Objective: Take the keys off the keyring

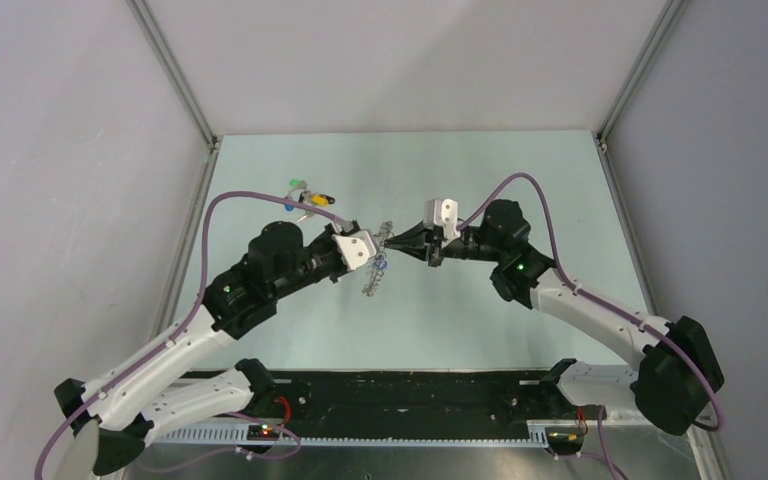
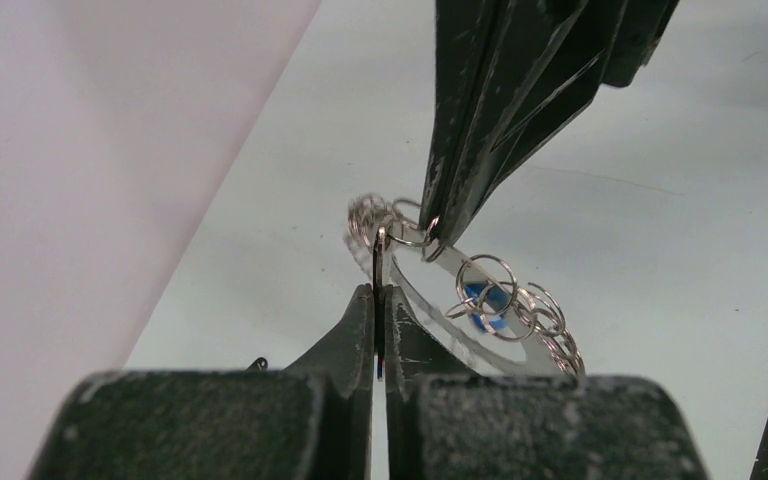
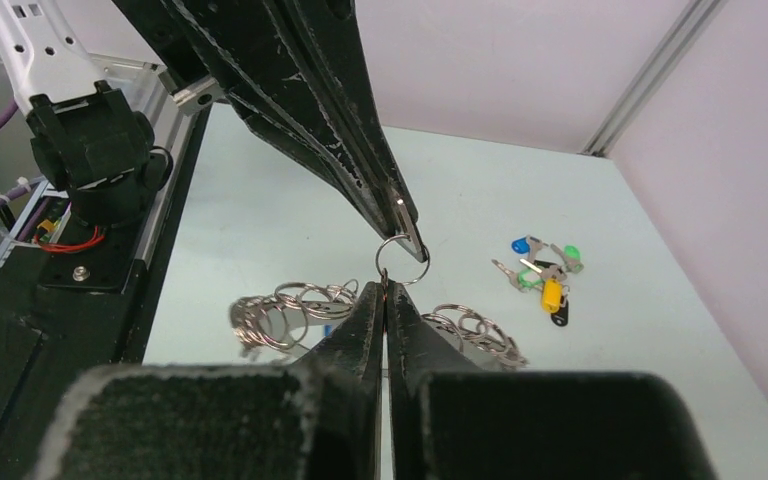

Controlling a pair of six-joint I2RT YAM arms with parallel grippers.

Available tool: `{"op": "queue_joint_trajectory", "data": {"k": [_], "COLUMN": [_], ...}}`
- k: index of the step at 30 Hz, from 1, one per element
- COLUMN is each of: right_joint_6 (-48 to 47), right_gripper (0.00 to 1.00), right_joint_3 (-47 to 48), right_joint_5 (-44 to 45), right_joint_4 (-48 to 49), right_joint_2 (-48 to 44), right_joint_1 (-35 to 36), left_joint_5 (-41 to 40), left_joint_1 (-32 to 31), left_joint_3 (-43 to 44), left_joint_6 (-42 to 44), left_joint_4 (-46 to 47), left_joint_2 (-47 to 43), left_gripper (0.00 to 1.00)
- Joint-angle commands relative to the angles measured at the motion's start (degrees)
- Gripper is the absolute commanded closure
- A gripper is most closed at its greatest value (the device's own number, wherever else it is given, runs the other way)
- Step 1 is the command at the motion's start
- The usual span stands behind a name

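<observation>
- The keyring (image 2: pixel 457 335) is a flat, silvery plate with a hollow centre. Its rim is crowded with thin wire loops that tangle into frilly bunches. It hangs above the pale, matte table (image 1: pixel 480 180), tilted, between the two arms.
- The left gripper (image 2: pixel 378 297) comes at the keyring from the left. Its dark, scuffed fingers are pressed together on a small, flat metal key, with only a sliver of metal showing between them.
- The right gripper (image 3: pixel 385 292) meets the keyring from the opposite side. Its tapered black fingers are clamped on one small round wire loop (image 3: pixel 402 262) at the rim, just beside the left gripper's hold.
- A blue key (image 2: pixel 482 300) with a glossy plastic head sits among the loops on the keyring's rim, a little along from both grips.
- No black key head can be made out in the tangle.
- A cluster of keys (image 3: pixel 545 275) with green, blue, yellow and black plastic heads lies flat on the table, well apart from the keyring, on its far left side in the overhead view.
</observation>
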Motion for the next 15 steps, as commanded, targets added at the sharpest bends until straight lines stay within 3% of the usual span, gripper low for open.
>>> {"op": "queue_joint_trajectory", "data": {"k": [1,15], "right_joint_6": [-1.3,4.5], "right_gripper": [1.00,1.00], "right_joint_3": [2.4,2.4], "right_joint_5": [0.7,1.5], "right_joint_4": [-3.4,-0.7], "right_joint_2": [-4.4,-6.9], "right_joint_1": [0.1,-1.3], "left_joint_5": [-3.6,-2.6], "left_joint_1": [0.0,0.1], "left_joint_3": [0.5,-0.3], "left_joint_6": [0.5,0.9], "left_joint_4": [3.6,4.2], "left_joint_2": [-1.7,-2.6], "left_gripper": [1.00,1.00]}}
